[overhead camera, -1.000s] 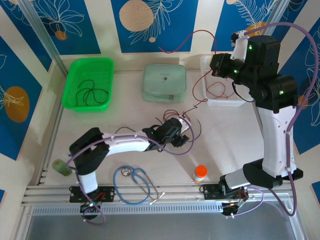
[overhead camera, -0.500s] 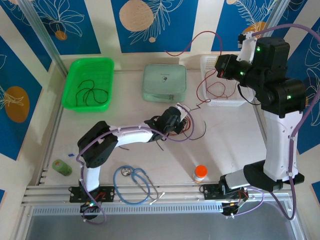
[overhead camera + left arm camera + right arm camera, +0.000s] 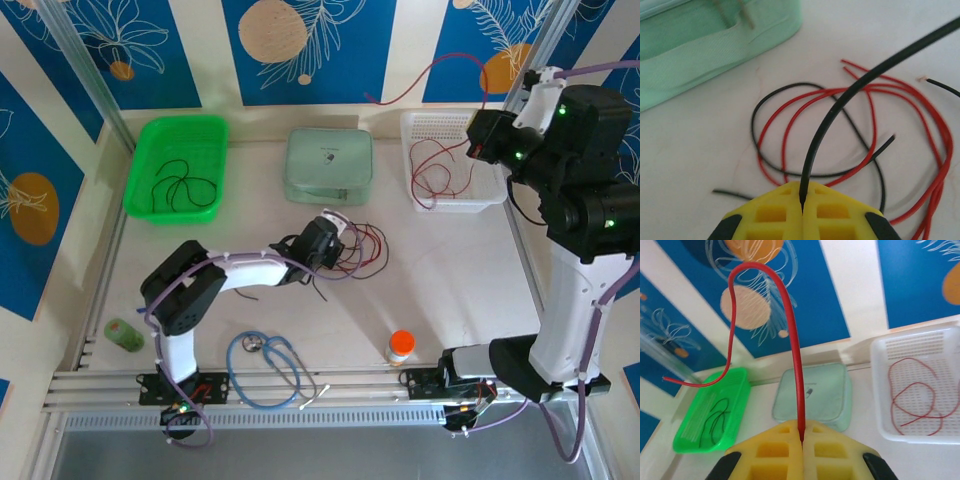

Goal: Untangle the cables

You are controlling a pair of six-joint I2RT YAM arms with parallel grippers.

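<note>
**At the tangle: both grippers clamped on single wires, snag risk ahead**

Overhead view. Just ahead of the left gripper (image 3: 328,235) lies the loose heap of cables (image 3: 365,250), red and black. The right gripper (image 3: 483,135) is raised beside the white basket (image 3: 408,150). A red wire (image 3: 430,65) arches up and away from its fingers, its free end in the air, well apart from the heap.

Left wrist view. Jaws are closed on a black wire (image 3: 850,95), which rises from between the fingertips and runs off up-right. Beyond the tips, red loops (image 3: 920,107) and a black loop (image 3: 765,100) overlap, and the held wire crosses above them. Whether it passes through any loop cannot be told.

Right wrist view. Jaws are closed on the red wire, which stands straight up from the tips. Ahead and to the right sits the basket, holding one red strand (image 3: 915,395).

Risk, as judged: if the black wire is threaded through a loop, pulling it would drag the heap or tighten a knot. So thin a wire may slip from the pinch. The red wire's springy tail may miss the basket on release
</note>
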